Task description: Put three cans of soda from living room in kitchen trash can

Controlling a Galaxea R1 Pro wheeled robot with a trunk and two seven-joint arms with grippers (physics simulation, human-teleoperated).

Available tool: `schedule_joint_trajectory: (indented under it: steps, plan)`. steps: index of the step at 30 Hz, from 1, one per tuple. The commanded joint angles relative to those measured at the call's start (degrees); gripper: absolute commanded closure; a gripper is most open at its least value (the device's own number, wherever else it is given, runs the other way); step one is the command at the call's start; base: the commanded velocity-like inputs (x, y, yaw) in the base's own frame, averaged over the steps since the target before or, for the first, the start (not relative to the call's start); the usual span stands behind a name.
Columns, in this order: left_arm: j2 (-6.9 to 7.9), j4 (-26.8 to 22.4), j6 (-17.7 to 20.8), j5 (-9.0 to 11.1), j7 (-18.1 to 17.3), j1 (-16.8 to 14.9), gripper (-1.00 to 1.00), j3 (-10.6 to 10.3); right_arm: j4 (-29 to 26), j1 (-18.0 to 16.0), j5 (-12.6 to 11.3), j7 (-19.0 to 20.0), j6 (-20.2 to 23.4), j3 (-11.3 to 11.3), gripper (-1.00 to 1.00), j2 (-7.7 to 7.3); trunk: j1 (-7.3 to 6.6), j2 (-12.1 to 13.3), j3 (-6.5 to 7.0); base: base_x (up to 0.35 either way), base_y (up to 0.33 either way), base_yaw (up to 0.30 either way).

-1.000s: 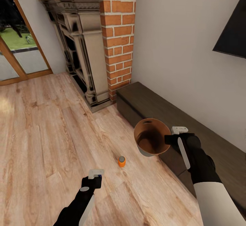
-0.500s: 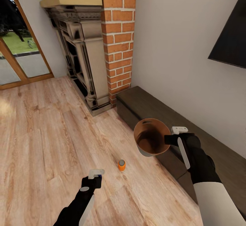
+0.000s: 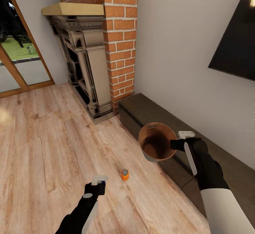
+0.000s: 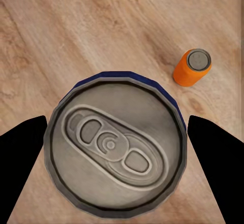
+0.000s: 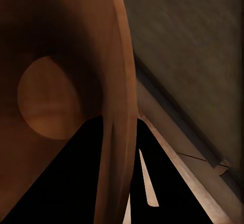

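Now: right claw [image 3: 174, 144] grips trash can [image 3: 157, 145] rim, inside bare | left claw [image 4: 118, 132] clamps blue can [image 4: 114, 150] | orange can [image 3: 124, 174] on floor

L pincer [image 3: 99, 181] & R pincer [image 3: 176, 144] both clamped, loaded.

Even, soft light fills the room — daylight comes through the glass doors [image 3: 17, 55], far beyond the left gripper [image 3: 98, 183]. Shadows stay faint. Edges look slightly smeared. By the right gripper [image 3: 176, 144], the bucket's interior [image 5: 51, 82] is dim, blurred — near-black below.
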Motion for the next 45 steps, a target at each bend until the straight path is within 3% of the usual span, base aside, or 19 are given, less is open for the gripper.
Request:
schedule_joint_trajectory:
  steps: [1, 29, 37, 40, 43, 44, 45]
  plan:
    - [0.00, 0.0, 0.0, 0.0, -0.1, 0.0, 1.00, 0.0, 0.0, 0.0, -0.8, 0.2, 0.0, 0.0, 1.00, 0.01, -0.23, 0.4, 0.28, 0.000, 0.000, -0.063]
    - [0.00, -0.1, 0.0, 0.1, -0.1, 0.0, 1.00, 0.0, 0.0, 0.0, -0.8, 0.2, 0.0, 0.0, 1.00, 0.09, -6.38, 11.6, 7.89, 0.000, 0.000, -0.063]
    - [0.02, -3.1, 0.0, 0.2, -0.1, 0.1, 1.00, 0.1, 0.3, 0.1, -0.8, 0.2, 0.0, 0.0, 1.00, 0.40, -6.38, 11.6, 8.21, 0.000, 0.000, -0.024]
    - [0.37, -6.1, 0.1, 0.3, -1.6, 0.1, 1.00, 0.3, 0.3, 0.1, -0.8, 0.2, 0.0, 0.0, 1.00, 1.03, -6.38, 11.6, 8.23, 0.000, 0.000, -0.003]
    - [0.90, -9.8, 0.4, 0.3, -7.6, 0.1, 1.00, 0.5, 0.4, 0.1, -0.8, 0.2, 0.0, 0.5, 1.00, 1.40, -6.38, 11.6, 8.23, 0.000, 0.000, -0.001]
    - [1.95, -12.5, 1.0, 0.4, -11.5, 0.1, 1.00, 0.8, 0.4, 0.1, -0.8, 0.2, 0.0, 2.5, 1.00, 1.49, -6.38, 11.6, 8.23, 0.000, 0.000, 0.000]
    - [2.32, -13.4, 1.4, 0.4, -12.3, 0.1, 1.00, 0.9, 0.4, 0.1, -0.8, 0.2, 0.0, 3.1, 1.00, 1.51, -6.38, 11.6, 8.23, 0.000, 0.000, 0.000]
